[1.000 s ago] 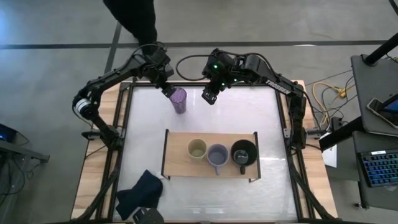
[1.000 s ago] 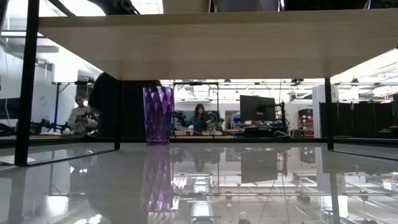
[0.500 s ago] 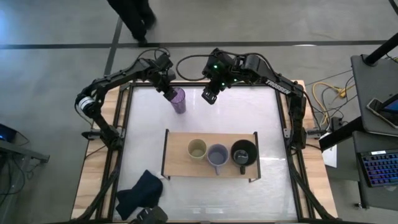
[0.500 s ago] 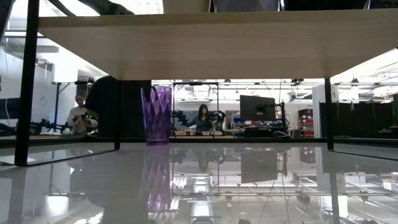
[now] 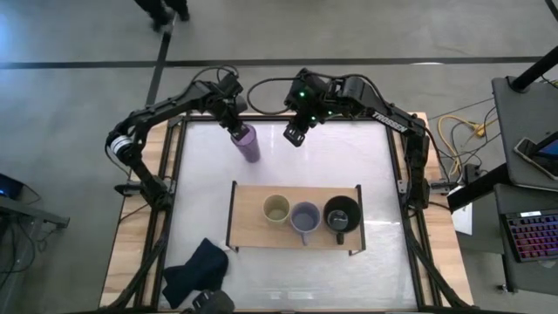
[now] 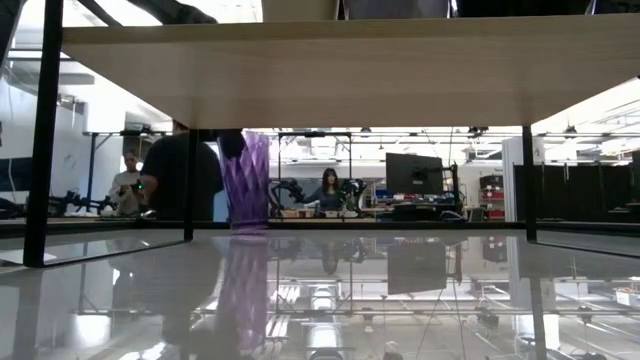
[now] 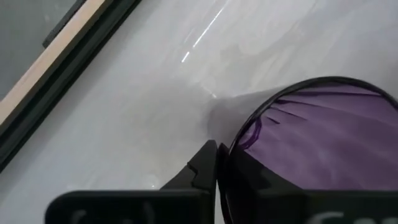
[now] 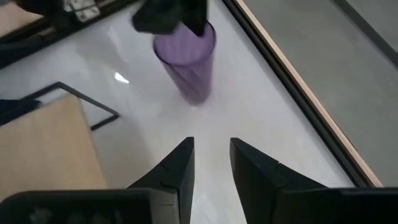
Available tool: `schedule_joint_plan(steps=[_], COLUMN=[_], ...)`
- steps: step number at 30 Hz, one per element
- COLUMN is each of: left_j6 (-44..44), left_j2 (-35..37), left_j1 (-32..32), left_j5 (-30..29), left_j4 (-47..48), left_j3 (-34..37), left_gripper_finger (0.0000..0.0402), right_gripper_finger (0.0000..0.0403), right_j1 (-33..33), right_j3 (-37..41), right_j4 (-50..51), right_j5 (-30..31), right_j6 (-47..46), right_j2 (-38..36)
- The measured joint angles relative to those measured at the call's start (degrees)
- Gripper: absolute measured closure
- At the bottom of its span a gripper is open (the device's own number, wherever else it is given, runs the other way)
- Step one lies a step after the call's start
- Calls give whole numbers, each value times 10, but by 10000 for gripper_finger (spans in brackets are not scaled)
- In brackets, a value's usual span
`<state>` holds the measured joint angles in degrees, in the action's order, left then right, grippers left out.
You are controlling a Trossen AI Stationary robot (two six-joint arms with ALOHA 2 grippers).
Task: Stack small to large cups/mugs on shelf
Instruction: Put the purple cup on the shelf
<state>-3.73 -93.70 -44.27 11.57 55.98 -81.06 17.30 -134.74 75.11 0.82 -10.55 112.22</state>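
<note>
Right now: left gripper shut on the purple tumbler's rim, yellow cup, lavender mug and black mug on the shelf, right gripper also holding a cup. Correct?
One thing is off: the right gripper holds nothing. The right wrist view shows its fingers apart over bare table. The rest stands: left gripper shut on the purple tumbler rim, yellow cup, lavender mug and black mug on the shelf.

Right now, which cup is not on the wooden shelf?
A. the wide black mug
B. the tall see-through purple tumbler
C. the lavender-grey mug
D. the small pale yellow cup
B: the tall translucent purple tumbler stands tilted on the white tabletop behind the light-wood shelf, with the left gripper shut on its rim.
</note>
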Motion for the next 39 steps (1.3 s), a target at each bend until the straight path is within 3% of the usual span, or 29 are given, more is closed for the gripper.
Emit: schedule_joint_plan(steps=[13,25,32,39], left_j6=[50,204,260,290], left_j2=[141,236,219,184], left_j1=[41,228,335,409], left_j5=[-9,-12,-38,-48], left_j4=[154,212,228,220], left_j3=[-140,-143,-122,-118], left_gripper_finger=[401,401,401,402], right_gripper_finger=[307,307,310,332], right_j1=[0,0,-9,-40], right_j3=[0,0,0,2], right_j4=[117,108,51,45], right_j5=[89,96,-56,-72], right_j6=[-25,-30,-49,-56], right_j2=[0,0,0,11])
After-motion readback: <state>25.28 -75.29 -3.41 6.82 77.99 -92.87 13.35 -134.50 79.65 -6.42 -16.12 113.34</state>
